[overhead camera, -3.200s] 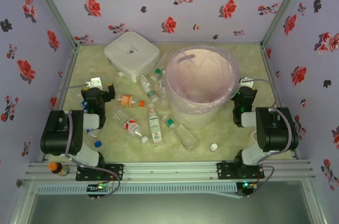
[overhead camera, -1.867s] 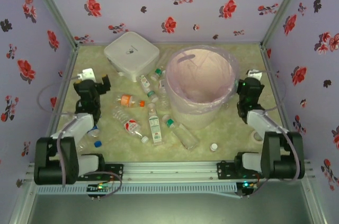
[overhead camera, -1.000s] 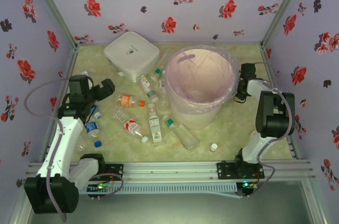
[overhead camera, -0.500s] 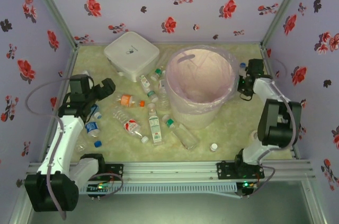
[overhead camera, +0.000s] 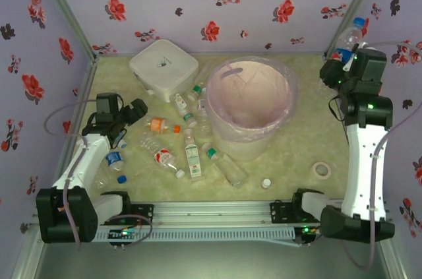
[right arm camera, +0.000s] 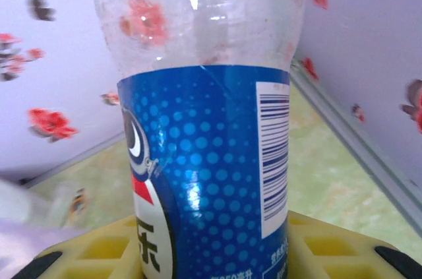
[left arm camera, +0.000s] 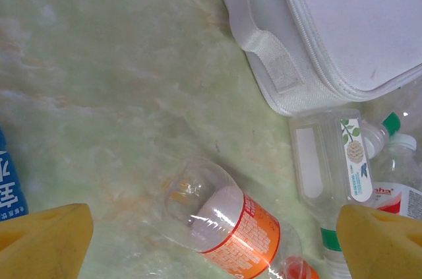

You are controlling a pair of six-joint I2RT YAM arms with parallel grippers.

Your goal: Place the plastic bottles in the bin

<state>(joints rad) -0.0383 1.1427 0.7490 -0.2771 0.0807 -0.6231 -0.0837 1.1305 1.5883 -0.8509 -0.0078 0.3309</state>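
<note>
One large bin (overhead camera: 250,104) is standing open-topped. Left of it, my left gripper (overhead camera: 135,113) is hovering with jaws spread wide, holding nothing, over an orange-labelled bottle (left arm camera: 227,223) among the scattered plastic bottles (overhead camera: 192,157). Right of the bin, raised high, my right gripper (overhead camera: 343,61) is clamping a blue-labelled bottle (right arm camera: 204,160), seemingly upright.
</note>
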